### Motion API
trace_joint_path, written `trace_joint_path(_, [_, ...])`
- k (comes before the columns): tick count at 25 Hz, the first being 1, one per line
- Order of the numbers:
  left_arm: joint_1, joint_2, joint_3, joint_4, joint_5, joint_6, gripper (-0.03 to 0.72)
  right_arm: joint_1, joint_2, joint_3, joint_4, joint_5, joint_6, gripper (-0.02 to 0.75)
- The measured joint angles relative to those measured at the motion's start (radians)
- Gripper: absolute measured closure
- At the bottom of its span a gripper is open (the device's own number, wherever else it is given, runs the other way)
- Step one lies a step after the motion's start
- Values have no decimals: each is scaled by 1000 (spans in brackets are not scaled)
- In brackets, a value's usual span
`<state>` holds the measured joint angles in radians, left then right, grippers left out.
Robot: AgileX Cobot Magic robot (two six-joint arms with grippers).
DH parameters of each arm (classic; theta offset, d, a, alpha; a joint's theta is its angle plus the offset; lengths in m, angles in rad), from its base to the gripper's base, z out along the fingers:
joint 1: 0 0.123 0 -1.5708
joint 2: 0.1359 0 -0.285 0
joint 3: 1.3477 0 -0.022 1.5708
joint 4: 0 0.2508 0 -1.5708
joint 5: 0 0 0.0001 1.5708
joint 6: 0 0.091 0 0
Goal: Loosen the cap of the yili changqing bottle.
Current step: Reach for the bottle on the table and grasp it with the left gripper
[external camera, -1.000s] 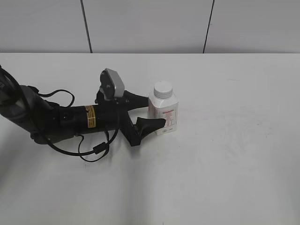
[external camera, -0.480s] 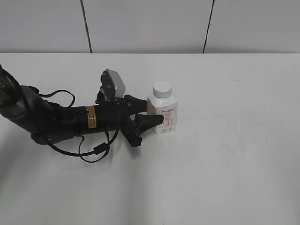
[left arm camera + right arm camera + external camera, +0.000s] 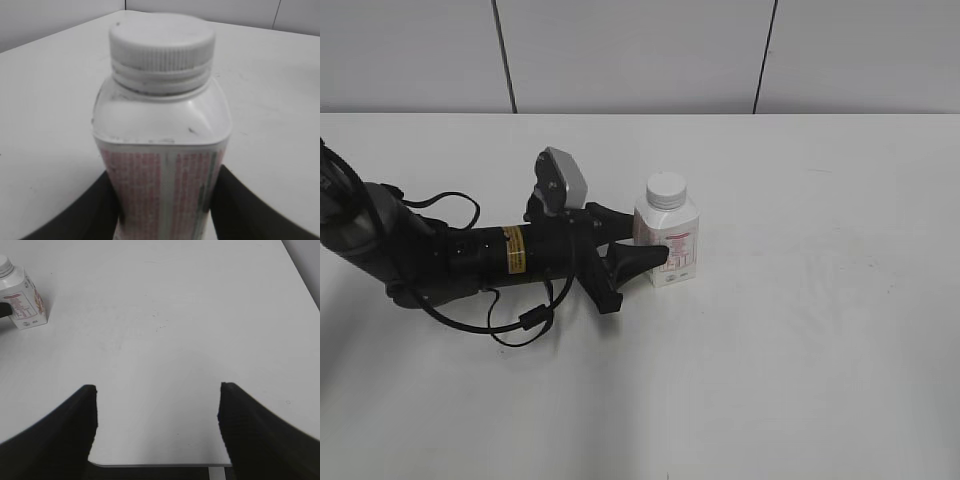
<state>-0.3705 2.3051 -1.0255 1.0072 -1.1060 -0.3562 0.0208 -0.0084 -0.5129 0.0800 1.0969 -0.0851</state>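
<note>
Exterior view, as I read it from my station: the bottle (image 3: 667,238) stands upright near the middle of the white table (image 3: 800,330), cap (image 3: 667,189) on, with my left gripper (image 3: 650,240) reaching in low from the left and its two black fingers (image 3: 638,263) pinching the bottle's body, one on the far side, one on the near. Left wrist view: bottle (image 3: 162,150) fills the picture, ribbed cap (image 3: 162,42) on top, a dark finger (image 3: 85,210) pressed against each lower side. Right wrist view: my right gripper (image 3: 157,425) hangs spread wide over bare table (image 3: 165,330), holding nothing, well apart from the bottle (image 3: 20,300) at the far left.
</note>
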Motion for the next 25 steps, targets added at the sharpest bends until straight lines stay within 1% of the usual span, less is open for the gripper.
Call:
trace_joint_path(6, [0,0,0,14,-1,0,354,0,0,0,0,0,0,146])
trace_joint_path(14, [1,0,-6,82,-8,0,359,0,0,0,6,0,1,146])
trace_joint_path(19, [1,0,-6,91,-9,0,360,0,0,0,11,0,1,146])
trace_joint_path(21, [1,0,-6,96,-11,0,362,0,34,-6,11,0,-1,146])
trace_joint_path(25, [1,0,-6,112,-14,0,363,0,217,-57,11,0,-3,146])
